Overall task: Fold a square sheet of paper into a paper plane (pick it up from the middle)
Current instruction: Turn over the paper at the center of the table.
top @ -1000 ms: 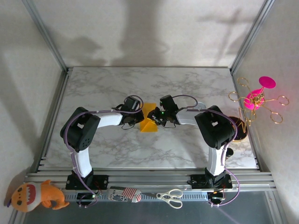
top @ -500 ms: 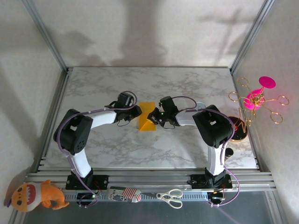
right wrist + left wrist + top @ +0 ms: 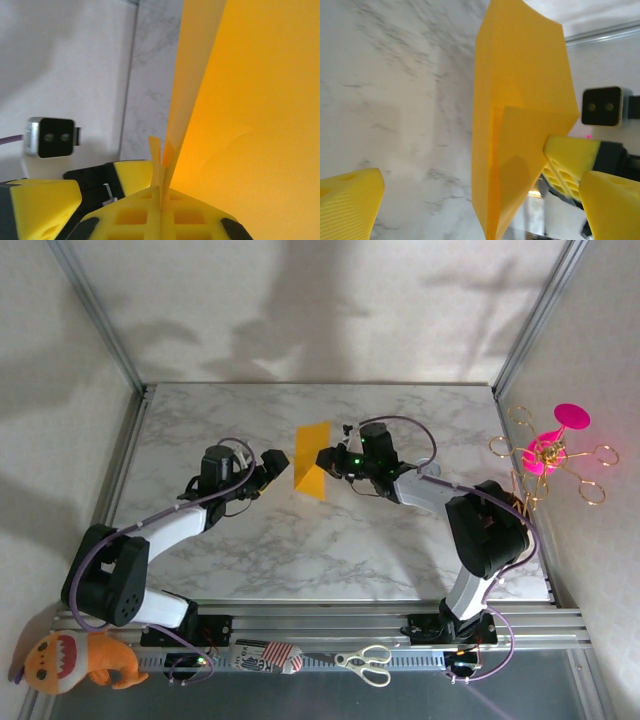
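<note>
Mid-fold, by the look of it. The square sheet of paper (image 3: 312, 462) is already carrying at least one fold and is standing on edge, lifted off the desk (image 3: 400, 550) near its middle, slightly toward the far side. The right fingers (image 3: 330, 461) are pressing fully together on the sheet's right-hand edge; in the right wrist view the paper is running up out of the seam between the closed yellow pads (image 3: 145, 212). The left fingers (image 3: 268, 468) are standing wide apart just to the left of the sheet, gripping nothing and not touching it; the left wrist view is looking straight at the folded flap (image 3: 520, 100) between them. No slim dart shape is showing yet, so I am judging the plane well short of done. This is reading as a re-grip between folds: the next move is likely calling for the left fingers to come in and close on the free edge without knocking the sheet askew, or for the right arm to lay it flat for creasing. Nothing here is sitting in a container: scissors (image 3: 365, 661) and a plush toy (image 3: 80, 658) are lying loose along the near rail.
</note>
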